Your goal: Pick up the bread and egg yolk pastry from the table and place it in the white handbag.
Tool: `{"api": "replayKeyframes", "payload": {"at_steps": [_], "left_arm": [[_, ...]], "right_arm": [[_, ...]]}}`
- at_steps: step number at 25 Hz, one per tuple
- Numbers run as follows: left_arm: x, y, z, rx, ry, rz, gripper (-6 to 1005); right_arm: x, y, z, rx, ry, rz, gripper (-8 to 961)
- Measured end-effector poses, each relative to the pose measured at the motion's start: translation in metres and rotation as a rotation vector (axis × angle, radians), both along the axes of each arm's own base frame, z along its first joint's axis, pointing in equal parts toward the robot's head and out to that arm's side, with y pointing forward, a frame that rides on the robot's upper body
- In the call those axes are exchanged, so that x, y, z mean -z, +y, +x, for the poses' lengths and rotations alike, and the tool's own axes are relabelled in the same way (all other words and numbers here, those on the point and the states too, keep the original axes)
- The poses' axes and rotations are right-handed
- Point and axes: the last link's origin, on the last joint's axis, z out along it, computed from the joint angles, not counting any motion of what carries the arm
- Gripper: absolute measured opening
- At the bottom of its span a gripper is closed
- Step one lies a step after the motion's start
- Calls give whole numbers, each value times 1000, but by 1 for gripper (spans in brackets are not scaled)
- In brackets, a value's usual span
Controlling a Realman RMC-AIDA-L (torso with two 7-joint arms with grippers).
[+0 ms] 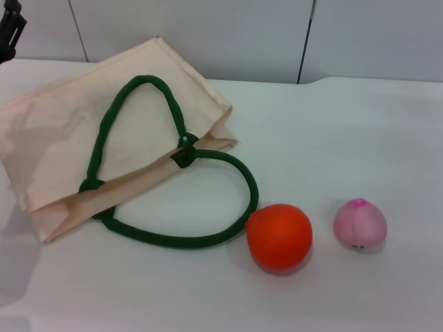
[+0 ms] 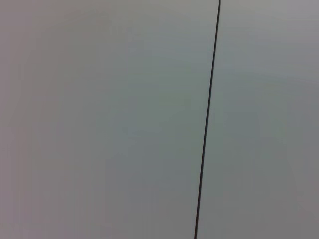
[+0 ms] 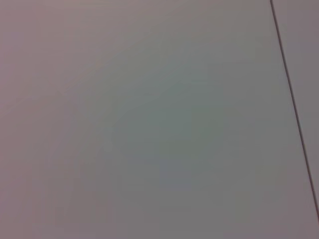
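The white handbag (image 1: 104, 138) lies flat on the table at the left of the head view, mouth towards the middle, its dark green rope handles (image 1: 208, 235) spread over it and onto the table. The bread and the egg yolk pastry do not show in any view. A dark part of my left arm (image 1: 10, 28) shows at the far left top corner, away from the bag. My right gripper is out of view. Both wrist views show only a plain grey panel with a thin dark seam (image 2: 207, 124).
A round orange fruit (image 1: 279, 236) sits on the white table (image 1: 346, 138) by the handle loop. A pink peach-like ball (image 1: 359, 225) sits to its right. A grey panelled wall (image 1: 208, 28) stands behind the table.
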Motion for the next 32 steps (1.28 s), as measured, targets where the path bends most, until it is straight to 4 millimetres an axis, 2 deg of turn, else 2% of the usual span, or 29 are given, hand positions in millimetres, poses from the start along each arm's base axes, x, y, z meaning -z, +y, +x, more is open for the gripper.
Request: {"api": "replayKeyframes", "payload": {"at_steps": [12, 32], "left_arm": [[-1, -1, -1, -4, -18, 8, 865], [2, 0, 0, -2, -22, -3, 865]], "right_arm": [[3, 3, -4, -19, -24, -26, 767], [5, 3, 1, 2, -26, -47, 762]]}}
